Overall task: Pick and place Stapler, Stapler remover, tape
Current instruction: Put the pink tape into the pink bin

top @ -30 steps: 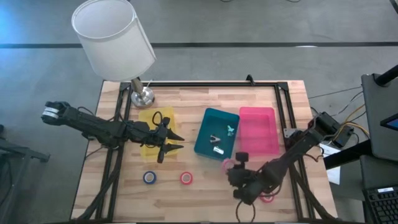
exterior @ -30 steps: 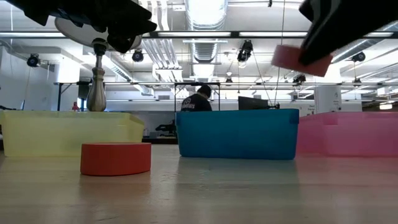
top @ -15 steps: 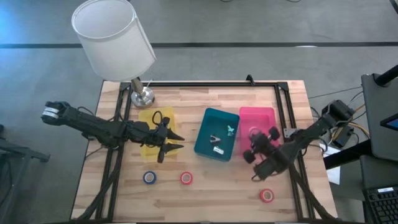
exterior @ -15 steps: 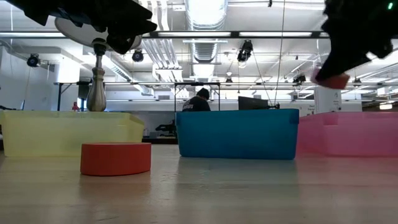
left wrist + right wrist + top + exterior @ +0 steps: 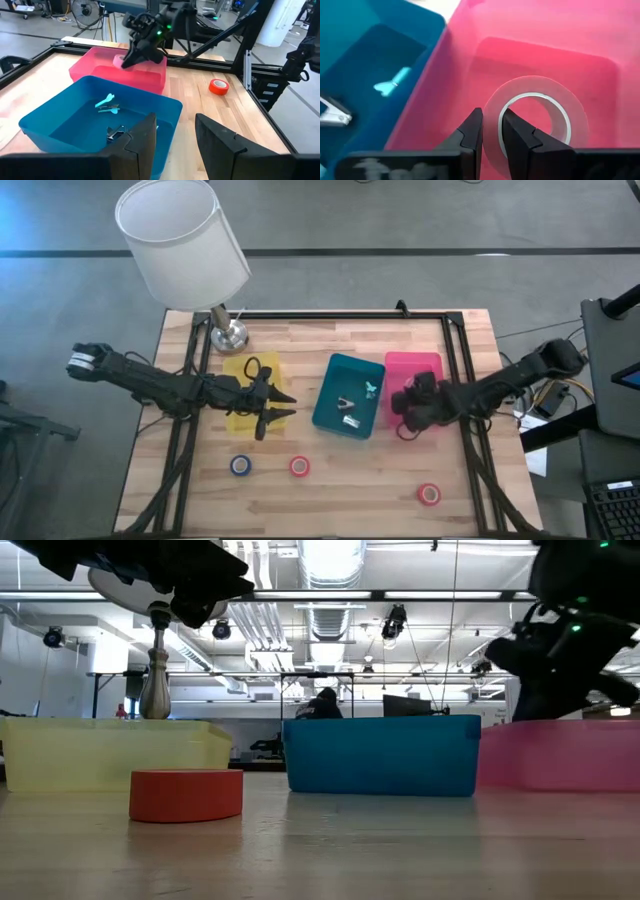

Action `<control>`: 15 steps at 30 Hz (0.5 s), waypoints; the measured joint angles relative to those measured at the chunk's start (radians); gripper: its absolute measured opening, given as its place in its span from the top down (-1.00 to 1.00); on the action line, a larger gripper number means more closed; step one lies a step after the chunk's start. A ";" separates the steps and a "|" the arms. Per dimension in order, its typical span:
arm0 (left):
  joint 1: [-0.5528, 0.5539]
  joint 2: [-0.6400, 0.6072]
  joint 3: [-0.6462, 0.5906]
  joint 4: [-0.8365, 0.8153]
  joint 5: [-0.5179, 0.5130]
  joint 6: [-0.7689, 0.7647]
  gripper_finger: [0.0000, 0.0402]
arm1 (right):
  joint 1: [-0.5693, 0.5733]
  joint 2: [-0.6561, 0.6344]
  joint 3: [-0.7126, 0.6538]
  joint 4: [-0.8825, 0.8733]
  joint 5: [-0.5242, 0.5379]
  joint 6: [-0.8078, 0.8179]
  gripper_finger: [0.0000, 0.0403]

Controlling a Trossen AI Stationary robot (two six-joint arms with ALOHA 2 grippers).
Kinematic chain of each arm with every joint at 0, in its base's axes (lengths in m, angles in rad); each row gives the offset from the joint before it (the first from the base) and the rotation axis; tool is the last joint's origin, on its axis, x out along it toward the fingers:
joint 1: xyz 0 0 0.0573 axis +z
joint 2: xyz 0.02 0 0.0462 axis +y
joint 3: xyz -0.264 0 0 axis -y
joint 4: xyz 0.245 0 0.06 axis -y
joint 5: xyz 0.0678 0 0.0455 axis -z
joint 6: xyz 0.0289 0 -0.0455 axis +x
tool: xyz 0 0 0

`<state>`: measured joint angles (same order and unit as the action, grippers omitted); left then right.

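My right gripper (image 5: pixel 406 406) hovers over the pink tray (image 5: pixel 438 372), shut on a pale pink tape roll (image 5: pixel 535 107). The left wrist view shows that gripper (image 5: pixel 142 42) just above the tray's rim. Three more rolls lie flat on the table: a blue one (image 5: pixel 240 465), a red one (image 5: pixel 299 466) and another red one (image 5: pixel 429 494). My left gripper (image 5: pixel 275 408) is open and holds still above the table between the yellow tray (image 5: pixel 232 372) and the blue tray (image 5: pixel 333 383), touching nothing. My right gripper pinches the ring wall of the tape roll (image 5: pixel 492 107), with one finger (image 5: pixel 512 125) inside the open centre and the other finger (image 5: pixel 472 125) outside. The fingers slant down into the pink tray. Whether the roll rests on the tray floor cannot be told.
The blue tray holds a small teal piece (image 5: pixel 370 387) and a metal piece (image 5: pixel 346 405). My left arm reaches over the yellow tray. A lamp with a white shade (image 5: pixel 180 240) stands at the far left corner. A black frame (image 5: pixel 455 350) edges the table.
My right gripper has carried the pink roll from above the table's near part toward the far edge and over the pink tray, then lowered it toward the tray. It stayed shut on the roll. The red roll by the near right stayed on the table.
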<state>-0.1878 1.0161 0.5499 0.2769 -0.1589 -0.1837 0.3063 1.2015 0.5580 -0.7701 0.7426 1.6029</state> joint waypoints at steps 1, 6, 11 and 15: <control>0.000 0.000 0.000 0.000 0.000 0.000 0.30 | -0.020 0.002 -0.008 0.046 -0.003 -0.026 0.73; 0.000 0.000 0.000 0.000 0.000 0.000 0.30 | -0.113 0.037 -0.020 0.175 -0.041 -0.172 0.73; 0.000 0.000 0.000 -0.001 0.000 -0.002 0.30 | -0.156 0.093 -0.018 0.183 -0.046 -0.217 0.73; 0.000 0.000 -0.001 -0.001 0.000 -0.003 0.30 | -0.175 0.149 -0.011 0.187 -0.051 -0.221 0.73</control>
<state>-0.1875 1.0161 0.5492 0.2764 -0.1588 -0.1864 0.1309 1.3507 0.5473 -0.5835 0.6921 1.3821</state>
